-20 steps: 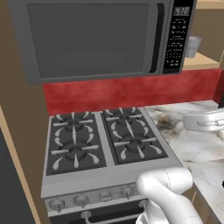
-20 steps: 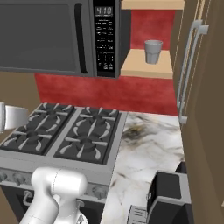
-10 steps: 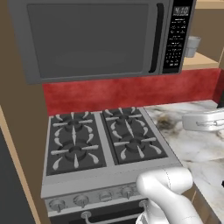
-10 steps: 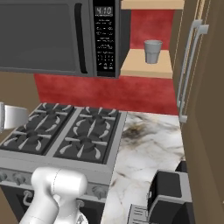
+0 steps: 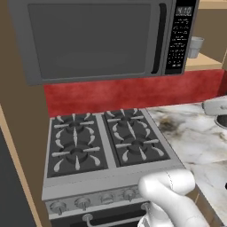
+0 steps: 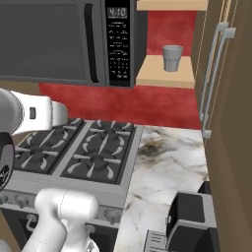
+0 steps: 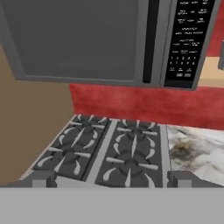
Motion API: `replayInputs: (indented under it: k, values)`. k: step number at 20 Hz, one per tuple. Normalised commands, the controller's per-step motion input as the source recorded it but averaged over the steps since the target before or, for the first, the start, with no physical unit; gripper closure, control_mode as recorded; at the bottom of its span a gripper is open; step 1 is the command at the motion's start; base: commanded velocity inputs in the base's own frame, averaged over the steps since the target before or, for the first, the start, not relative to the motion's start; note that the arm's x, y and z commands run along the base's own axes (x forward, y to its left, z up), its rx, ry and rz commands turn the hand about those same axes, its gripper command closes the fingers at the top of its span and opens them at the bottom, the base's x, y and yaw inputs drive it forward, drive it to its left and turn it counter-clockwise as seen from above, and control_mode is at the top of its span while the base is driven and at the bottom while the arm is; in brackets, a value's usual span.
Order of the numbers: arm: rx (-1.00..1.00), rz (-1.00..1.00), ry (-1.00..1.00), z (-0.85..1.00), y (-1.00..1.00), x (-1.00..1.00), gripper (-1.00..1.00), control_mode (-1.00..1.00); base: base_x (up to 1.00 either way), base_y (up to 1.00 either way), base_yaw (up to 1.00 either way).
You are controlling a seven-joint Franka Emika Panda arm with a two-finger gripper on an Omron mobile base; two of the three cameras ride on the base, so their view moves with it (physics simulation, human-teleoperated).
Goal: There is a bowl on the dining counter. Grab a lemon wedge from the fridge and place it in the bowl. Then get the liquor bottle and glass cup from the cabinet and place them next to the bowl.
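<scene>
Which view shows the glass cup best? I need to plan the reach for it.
The right base view: the whole glass cup stands upright on the wood shelf of the cabinet, right of the microwave. In the left base view the microwave's edge hides part of the cup. The hand view catches at most a grey sliver at its right edge.

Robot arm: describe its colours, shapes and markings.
The glossy white arm is built of rounded tubular links. In the right base view one link bears a small dark rectangular mark beside a dark round joint. The gripper ends in small grey squared finger tips.
</scene>
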Motion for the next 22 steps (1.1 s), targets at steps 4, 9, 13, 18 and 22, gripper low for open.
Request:
replayInputs:
  k: [4, 9, 13, 18, 22]
  values:
    - [-0.15, 0.07, -0.08, 0.26, -0.37, -0.05, -1.00, -1.00, 0.00, 0.00, 0.00]
    - [-0.38, 0.16, -0.21, 0.09, -0.01, -0.13, -1.00, -1.00, 0.00, 0.00, 0.00]
    - [-0.49, 0.30, -0.21, 0.02, -0.17, -0.01, -1.00, -1.00, 0.00, 0.00, 0.00]
    - [-0.42, 0.30, -0.17, 0.05, -0.51, -0.05, -1.00, -1.00, 0.00, 0.00, 0.00]
    - [-0.41, 0.25, -0.07, 0.10, -0.41, 0.05, -1.00, -1.00, 0.00, 0.00, 0.00]
